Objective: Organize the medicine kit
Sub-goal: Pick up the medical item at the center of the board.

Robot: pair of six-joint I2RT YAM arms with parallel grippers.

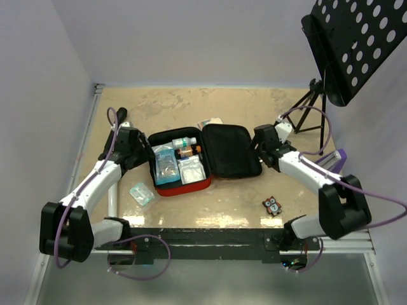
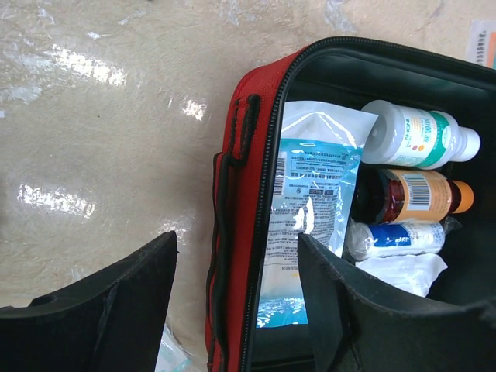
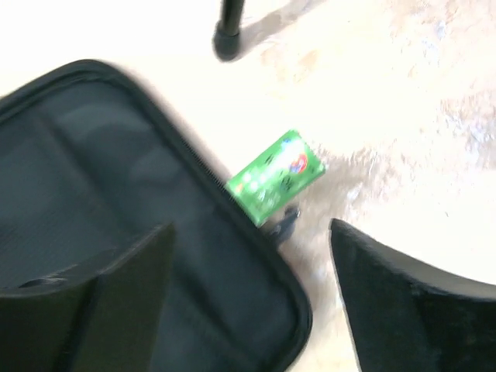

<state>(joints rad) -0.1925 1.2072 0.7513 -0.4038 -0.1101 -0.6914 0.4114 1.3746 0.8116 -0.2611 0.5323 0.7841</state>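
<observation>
While the kit [image 1: 184,189] is lying unzipped, the left end effector [image 2: 236,246] is hanging spread. The right end effector [image 3: 252,229] is hanging spread.

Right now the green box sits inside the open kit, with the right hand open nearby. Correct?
Not inside. The green box lies on the table, just outside the rim of the open kit, as the right wrist view shows. The right hand is open nearby.

A robotics lab test cell: plain white walls [image 1: 191,38] box in a worn beige tabletop [image 1: 235,105], cabled robot arms [image 1: 95,181] bolt to a metal rail [image 1: 210,236], and a perforated black stand [image 1: 356,44] stands alongside.
</observation>
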